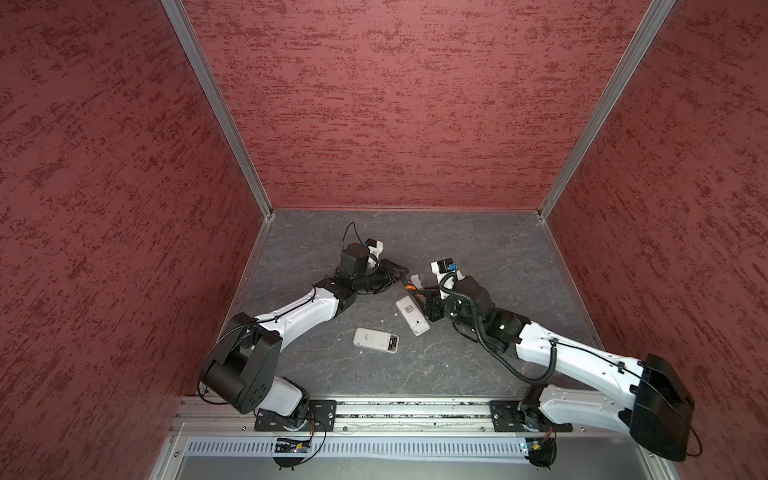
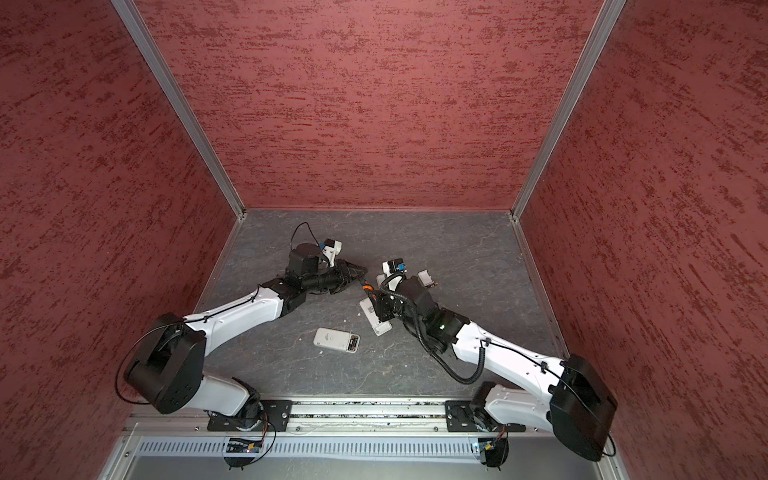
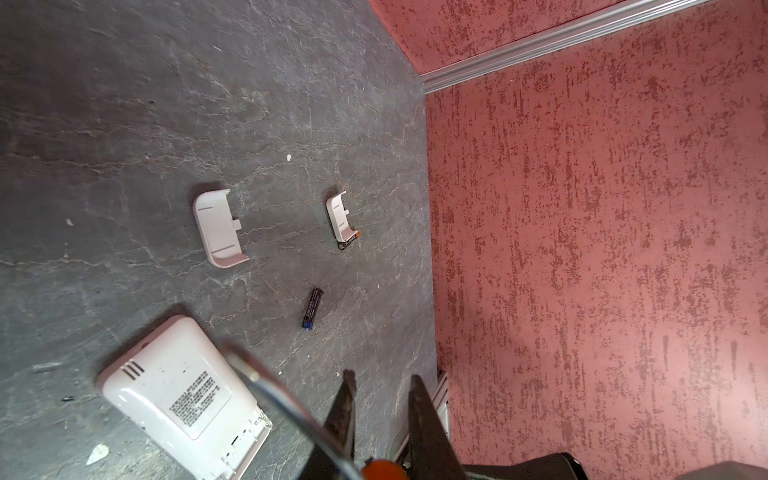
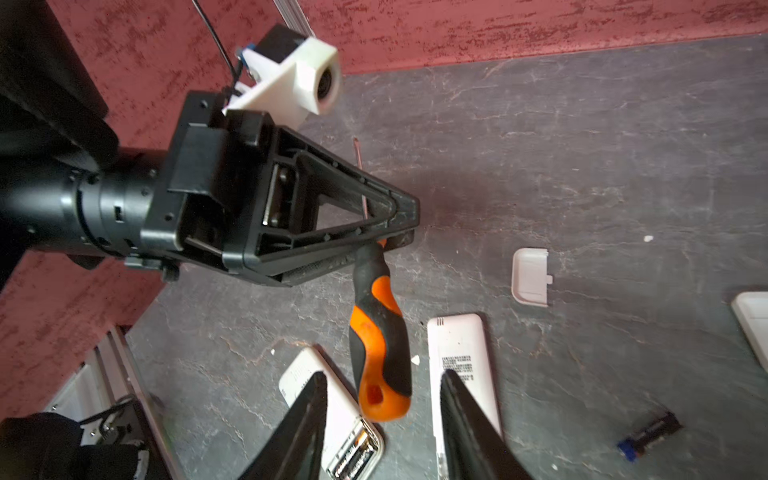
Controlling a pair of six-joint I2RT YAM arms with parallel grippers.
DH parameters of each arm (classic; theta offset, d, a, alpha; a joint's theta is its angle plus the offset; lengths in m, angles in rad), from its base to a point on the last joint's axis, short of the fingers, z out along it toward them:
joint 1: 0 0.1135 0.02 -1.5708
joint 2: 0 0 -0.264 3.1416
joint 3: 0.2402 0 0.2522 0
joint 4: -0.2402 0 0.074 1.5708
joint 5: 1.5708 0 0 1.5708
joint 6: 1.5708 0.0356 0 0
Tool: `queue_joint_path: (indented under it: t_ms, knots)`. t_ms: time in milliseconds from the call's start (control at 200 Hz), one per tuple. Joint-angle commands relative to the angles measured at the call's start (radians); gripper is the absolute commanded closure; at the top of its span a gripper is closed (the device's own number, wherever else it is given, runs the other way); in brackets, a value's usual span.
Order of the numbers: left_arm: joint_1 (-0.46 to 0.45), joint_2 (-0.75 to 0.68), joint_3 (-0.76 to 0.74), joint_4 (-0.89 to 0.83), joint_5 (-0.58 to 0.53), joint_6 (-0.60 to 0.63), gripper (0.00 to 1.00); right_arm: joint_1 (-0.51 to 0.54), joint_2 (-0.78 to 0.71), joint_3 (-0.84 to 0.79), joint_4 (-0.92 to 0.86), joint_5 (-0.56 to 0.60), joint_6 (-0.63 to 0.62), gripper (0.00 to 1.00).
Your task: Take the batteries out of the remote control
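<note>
So the left end effector [image 4: 399,232] is clamped shut on the neck of the orange-and-black rubber-grip screwdriver [image 4: 376,332]. Looks like a handover, since the right end effector [image 4: 382,376] hangs open either side of its handle. Two dark cylindrical batteries [image 4: 353,451] sit in the white plastic remote [image 4: 299,370] off to the left of the right one.

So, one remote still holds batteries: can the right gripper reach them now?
Probably yes: the right gripper is open and empty; the batteries lie exposed in the coverless remote nearby, though the screwdriver, held by the left gripper, hangs close.
</note>
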State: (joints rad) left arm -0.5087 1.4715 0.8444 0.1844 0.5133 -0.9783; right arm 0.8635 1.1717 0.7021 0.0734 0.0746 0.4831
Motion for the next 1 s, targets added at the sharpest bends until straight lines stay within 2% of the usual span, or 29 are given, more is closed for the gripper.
queue_joint_path:
  t_ms: [0, 225, 406, 656, 852, 917, 997]
  knots:
    - [0.0, -0.017, -0.017, 0.103, 0.036, -0.06, 1.0, 0.006, 0.011, -0.03, 0.187, 0.02, 0.077, 0.54]
    - [-0.008, -0.007, -0.023, 0.156, 0.047, -0.111, 1.0, 0.006, 0.104, -0.024, 0.337, -0.001, 0.102, 0.55]
    - [-0.024, -0.01, -0.03, 0.166, 0.039, -0.121, 1.0, 0.006, 0.153, 0.008, 0.361, -0.003, 0.092, 0.62]
    - [-0.029, -0.009, -0.05, 0.173, 0.038, -0.125, 1.0, 0.004, 0.15, -0.007, 0.4, 0.025, 0.086, 0.63]
    - [-0.032, -0.003, -0.057, 0.193, 0.041, -0.137, 1.0, -0.002, 0.162, -0.001, 0.409, 0.024, 0.092, 0.68]
    - [-0.034, -0.002, -0.058, 0.191, 0.042, -0.136, 1.0, -0.002, 0.165, -0.005, 0.42, 0.031, 0.093, 0.72]
    - [-0.034, -0.001, -0.065, 0.193, 0.043, -0.138, 1.0, -0.002, 0.163, -0.01, 0.431, 0.043, 0.097, 0.81]
